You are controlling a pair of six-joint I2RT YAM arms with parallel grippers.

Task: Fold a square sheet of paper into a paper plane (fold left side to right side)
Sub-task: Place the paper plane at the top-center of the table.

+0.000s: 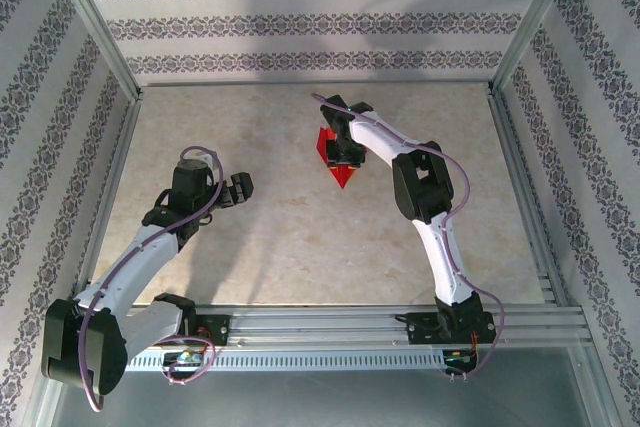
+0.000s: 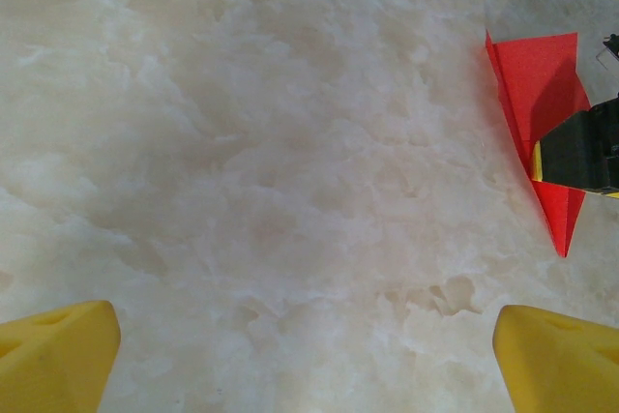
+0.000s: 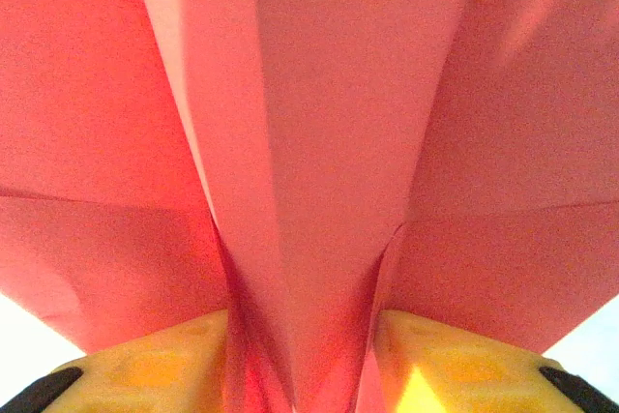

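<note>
The left gripper (image 1: 242, 188) hovers over the left half of the marbled tabletop (image 1: 280, 247), released, its yellow fingers (image 2: 58, 355) spread wide with bare surface between them. Right of it, past centre toward the far side, the red paper plane (image 1: 326, 150) lies with its nose pointing near. The right gripper (image 1: 347, 159) sits on it, fingers (image 3: 164, 355) flanking the raised centre fold; whether they pinch it I cannot tell.

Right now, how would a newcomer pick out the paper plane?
On the pale marble-look table, look beyond the middle, under the right gripper. The paper plane is a narrow bright red dart, nose toward the near edge, the one red thing there.
</note>
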